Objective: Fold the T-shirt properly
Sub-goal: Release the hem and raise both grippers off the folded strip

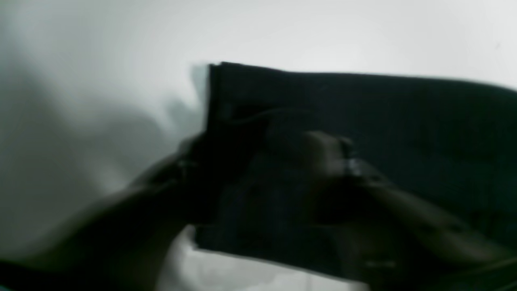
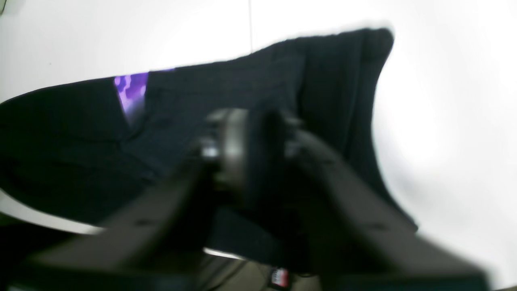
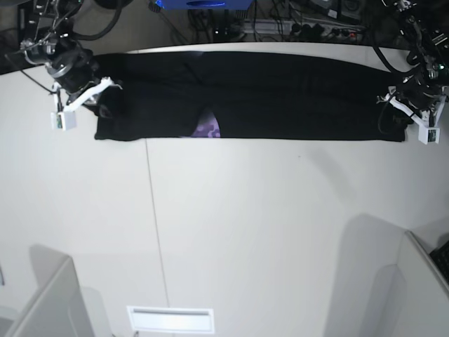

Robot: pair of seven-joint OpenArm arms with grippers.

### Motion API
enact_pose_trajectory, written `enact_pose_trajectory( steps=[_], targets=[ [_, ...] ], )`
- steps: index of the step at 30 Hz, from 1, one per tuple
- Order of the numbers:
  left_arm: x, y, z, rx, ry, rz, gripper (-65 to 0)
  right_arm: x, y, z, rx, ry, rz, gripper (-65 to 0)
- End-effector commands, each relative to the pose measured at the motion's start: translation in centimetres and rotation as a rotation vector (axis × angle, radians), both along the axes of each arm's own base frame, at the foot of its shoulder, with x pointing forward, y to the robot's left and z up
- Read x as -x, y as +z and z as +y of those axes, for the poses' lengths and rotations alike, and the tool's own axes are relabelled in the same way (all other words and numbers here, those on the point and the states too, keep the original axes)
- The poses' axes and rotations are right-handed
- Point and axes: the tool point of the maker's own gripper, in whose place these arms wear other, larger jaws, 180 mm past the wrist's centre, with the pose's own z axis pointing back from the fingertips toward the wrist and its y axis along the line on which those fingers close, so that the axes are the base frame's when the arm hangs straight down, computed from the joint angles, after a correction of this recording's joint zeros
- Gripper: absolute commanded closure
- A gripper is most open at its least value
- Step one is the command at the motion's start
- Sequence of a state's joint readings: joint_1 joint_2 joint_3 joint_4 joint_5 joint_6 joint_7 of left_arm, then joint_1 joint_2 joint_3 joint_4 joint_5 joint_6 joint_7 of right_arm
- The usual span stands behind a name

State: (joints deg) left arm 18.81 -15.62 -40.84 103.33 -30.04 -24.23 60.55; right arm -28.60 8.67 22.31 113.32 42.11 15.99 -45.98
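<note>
**White table, black strip along far edge**

Table [image 3: 231, 232] was plain white. Cables and equipment lay behind it. No writing was legible.

The T-shirt [image 3: 280, 98] lay along the far edge, purple print [image 3: 208, 129] peeking out.

My right gripper [image 3: 105, 105] and left gripper [image 3: 401, 116] sat at its ends; whether either gripped, I couldn't tell.

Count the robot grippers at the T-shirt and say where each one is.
2: the right gripper at the T-shirt's left end in the base view, the left gripper at its right end.
</note>
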Motion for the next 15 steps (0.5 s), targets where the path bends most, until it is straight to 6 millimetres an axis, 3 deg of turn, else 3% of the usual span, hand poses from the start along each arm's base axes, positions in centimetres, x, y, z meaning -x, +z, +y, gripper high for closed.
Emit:
enact_pose_trajectory(
  steps=[1,2,8,10,15],
  targets=[
    [-0.3,0.5,0.1,-0.007,-0.002,-0.024,-7.1,-0.7,0.7,0.1,-0.005,0.013,-0.037,0.0],
    [-0.1,0.0,-0.1,0.006,0.007,-0.016,0.0,-0.8,0.4,0.1,-0.007,0.014,-0.028,0.0],
    [0.5,-3.9,0.9,0.058,0.081,0.074,0.0,-0.4,-2.6,-0.6,-0.037,-0.021,0.052,0.0],
    [0.9,-5.0,1.4,0.051,0.099,0.111,0.0,-0.1,-4.5,-1.1,-0.056,-0.047,0.103,0.0],
    [0.4,-6.8,1.9,0.069,0.134,0.155,0.0,-1.3,-7.2,-3.3,0.010,-0.084,0.159,0.0]
  ],
)
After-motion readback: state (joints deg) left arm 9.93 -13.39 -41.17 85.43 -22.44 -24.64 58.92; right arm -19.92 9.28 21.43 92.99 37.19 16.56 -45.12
